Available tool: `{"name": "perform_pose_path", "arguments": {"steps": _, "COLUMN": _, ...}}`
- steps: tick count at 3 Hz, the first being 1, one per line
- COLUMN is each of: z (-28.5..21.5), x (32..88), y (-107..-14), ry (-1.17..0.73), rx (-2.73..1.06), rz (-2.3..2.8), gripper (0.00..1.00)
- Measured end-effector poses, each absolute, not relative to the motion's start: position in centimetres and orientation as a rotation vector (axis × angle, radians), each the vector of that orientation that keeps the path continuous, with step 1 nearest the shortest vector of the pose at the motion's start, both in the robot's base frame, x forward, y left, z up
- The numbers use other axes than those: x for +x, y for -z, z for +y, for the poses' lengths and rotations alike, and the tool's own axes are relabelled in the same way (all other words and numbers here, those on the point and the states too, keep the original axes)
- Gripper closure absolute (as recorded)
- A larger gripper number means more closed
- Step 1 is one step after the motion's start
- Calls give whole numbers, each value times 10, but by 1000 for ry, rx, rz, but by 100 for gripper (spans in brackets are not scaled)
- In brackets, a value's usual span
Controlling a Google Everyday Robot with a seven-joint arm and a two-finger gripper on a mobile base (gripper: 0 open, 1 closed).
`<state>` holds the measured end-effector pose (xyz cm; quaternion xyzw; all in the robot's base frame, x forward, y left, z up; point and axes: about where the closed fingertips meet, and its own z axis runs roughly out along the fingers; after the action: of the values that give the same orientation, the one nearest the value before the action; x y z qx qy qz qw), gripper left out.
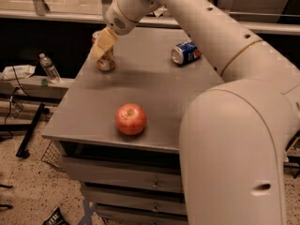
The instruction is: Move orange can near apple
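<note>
The orange can stands upright at the far left of the grey table top. My gripper reaches in from the upper right, sits right at the can and covers its upper part. The apple, round and red-orange, lies near the table's front edge, well in front of the can and a little to its right. My large white arm fills the right side of the view and hides that part of the table.
A blue can with a red-white logo lies on its side at the back right of the table. Drawers sit under the table top. A plastic water bottle stands on a low ledge to the left. Cables and a black stand lie on the floor.
</note>
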<state>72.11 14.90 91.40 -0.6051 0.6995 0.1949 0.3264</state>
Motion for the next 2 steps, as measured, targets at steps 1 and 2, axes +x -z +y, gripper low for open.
{"name": "perform_pose_path", "arguments": {"steps": 1, "z": 153, "x": 724, "y": -910, "ry": -513, "rx": -1603, "rz": 1839, "gripper": 17}}
{"name": "perform_pose_path", "arguments": {"steps": 2, "z": 156, "x": 727, "y": -908, "ry": -516, "rx": -1614, "rz": 1841, "gripper": 41}}
